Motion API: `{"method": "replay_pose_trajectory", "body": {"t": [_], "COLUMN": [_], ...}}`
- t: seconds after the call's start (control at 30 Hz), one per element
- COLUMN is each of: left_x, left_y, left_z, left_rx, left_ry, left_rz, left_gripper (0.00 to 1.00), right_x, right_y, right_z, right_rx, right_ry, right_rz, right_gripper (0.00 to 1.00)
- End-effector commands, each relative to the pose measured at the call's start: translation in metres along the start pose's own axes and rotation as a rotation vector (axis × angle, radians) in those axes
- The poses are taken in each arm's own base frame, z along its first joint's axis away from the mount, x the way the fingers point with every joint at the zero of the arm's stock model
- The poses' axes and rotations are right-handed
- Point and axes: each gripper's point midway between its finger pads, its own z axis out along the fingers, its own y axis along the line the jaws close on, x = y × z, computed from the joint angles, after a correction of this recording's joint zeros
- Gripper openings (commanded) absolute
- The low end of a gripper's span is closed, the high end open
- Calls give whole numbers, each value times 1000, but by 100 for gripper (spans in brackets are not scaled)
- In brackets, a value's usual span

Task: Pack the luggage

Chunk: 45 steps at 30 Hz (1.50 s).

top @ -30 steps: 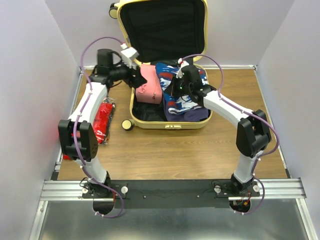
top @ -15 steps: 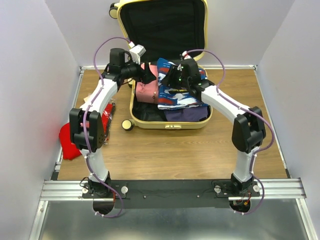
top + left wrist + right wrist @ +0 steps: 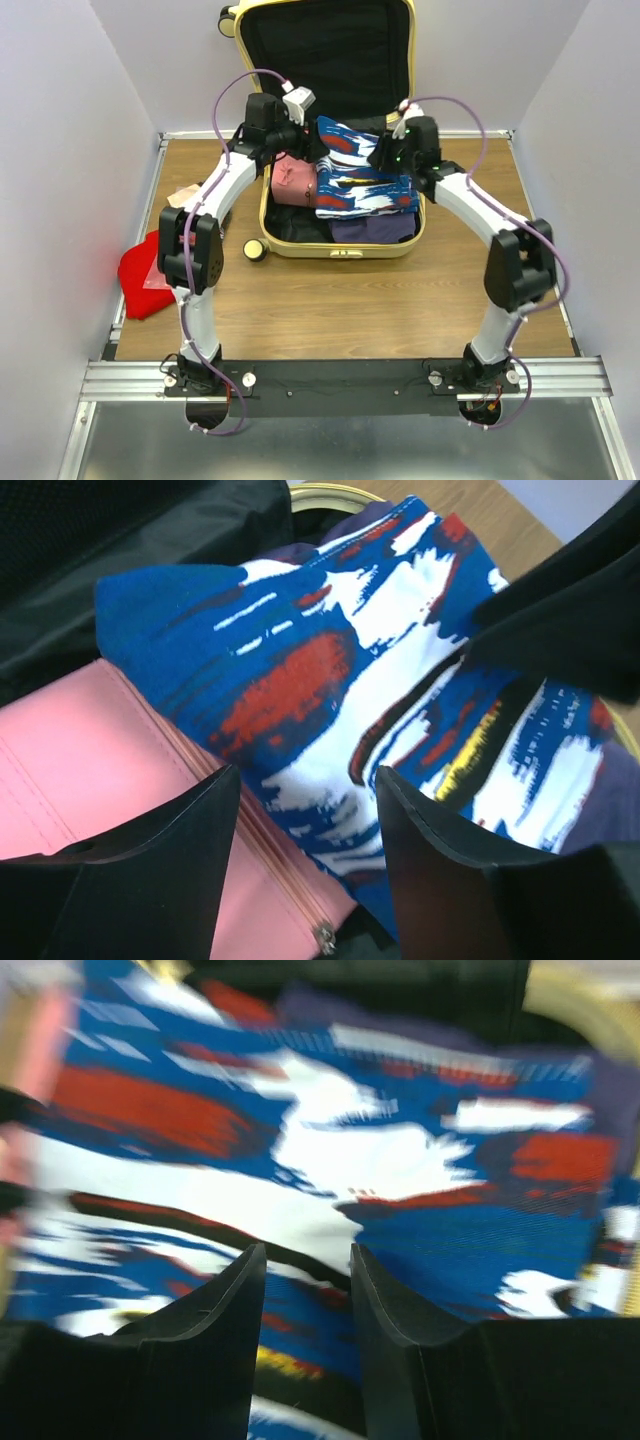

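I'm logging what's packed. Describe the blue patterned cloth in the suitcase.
The blue cloth is soft folded fabric printed with white, red, black and a little yellow. It lies rumpled in the open luggage, over a dark purple garment, one edge against the pink pouch.

Wooden tabletop [image 3: 340, 300] fills the middle, brown grain running left to right. Plain pale walls box it in: left wall [image 3: 60, 150], right wall [image 3: 600, 120], far wall [image 3: 480, 60]. An aluminium rail [image 3: 570, 378] runs along the near edge, with grey sheet metal [image 3: 340, 445] nearer still. The light is even and soft.
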Motion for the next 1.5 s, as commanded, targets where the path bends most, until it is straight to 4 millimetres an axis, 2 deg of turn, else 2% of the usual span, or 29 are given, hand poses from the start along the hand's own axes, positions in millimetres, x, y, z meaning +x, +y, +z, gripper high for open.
{"method": "replay_pose_trajectory", "body": {"t": [0.0,0.1,0.13,0.23,0.3,0.4,0.47,0.5,0.57,0.6,0.67,0.7,0.73,0.77,0.8,0.83,0.87,0.9,0.93,0.97,1.0,1.03,1.07,1.1,1.13,1.2,1.23,1.33,1.47], "left_x": [4,16,21,36,51,65,71,73,49,22,-18,-57,-73,-85,-110,-104,-106,-111,-90,-81,-72,-37,-20,-4,32,66,95,146,188], "left_y": [0,-5,-5,-10,-11,-13,-14,-17,-23,-33,-41,-55,-46,-51,-58,-50,-28,-25,-7,18,34,45,64,85,92,118,123,147,158], "left_z": [24,39,43,59,72,84,89,91,86,73,49,19,-3,-23,-56,-70,-100,-124,-141,-166,-192,-205,-220,-248,-258,-296,-305,-336,-353], "left_rx": [-38,-33,-32,-23,-27,-45,-59,-46,-28,-18,11,28,29,64,52,37,16,0,-36,-97,-146,-163,-230,-308,-325,-413,-427,-543,-644], "left_ry": [27,59,70,98,127,152,168,176,141,94,3,-80,-127,-156,-213,-194,-194,-194,-121,-91,-67,21,74,111,191,277,331,438,549], "left_rz": [21,12,4,-16,-25,-26,-19,-11,31,62,108,142,154,169,223,218,222,260,270,263,262,202,227,212,149,143,80,-61,-174], "left_gripper": [60,52,50,45,44,43,43,46,55,64,73,81,84,87,94,96,96,96,96,96,96,96,96,96,96,96,95,83,81], "right_x": [81,105,120,155,169,176,174,169,157,143,126,111,102,94,89,74,67,61,54,43,39,33,25,24,20,18,16,18,23], "right_y": [-42,-60,-68,-88,-99,-108,-110,-105,-98,-88,-72,-59,-53,-46,-38,-31,-27,-22,-19,-14,-12,-11,-8,-9,-8,-8,-8,-9,-14], "right_z": [39,47,51,51,50,51,52,52,51,47,42,36,33,29,25,17,13,9,5,-2,-6,-9,-14,-17,-19,-23,-25,-28,-27], "right_rx": [86,119,131,151,169,174,171,150,120,82,24,-23,-42,-64,-96,-111,-121,-134,-142,-149,-153,-154,-157,-153,-151,-148,-145,-143,-123], "right_ry": [191,245,278,357,389,407,408,404,382,358,326,299,281,266,260,228,215,206,195,173,165,155,137,137,130,129,127,133,143], "right_rz": [-75,-83,-84,-72,-69,-71,-78,-87,-94,-95,-96,-92,-84,-79,-69,-69,-67,-67,-71,-77,-84,-93,-103,-117,-125,-140,-145,-146,-149], "right_gripper": [47,47,47,47,47,48,49,50,52,55,61,66,69,71,79,82,86,95,98,100,100,100,100,100,100,100,100,100,100]}}
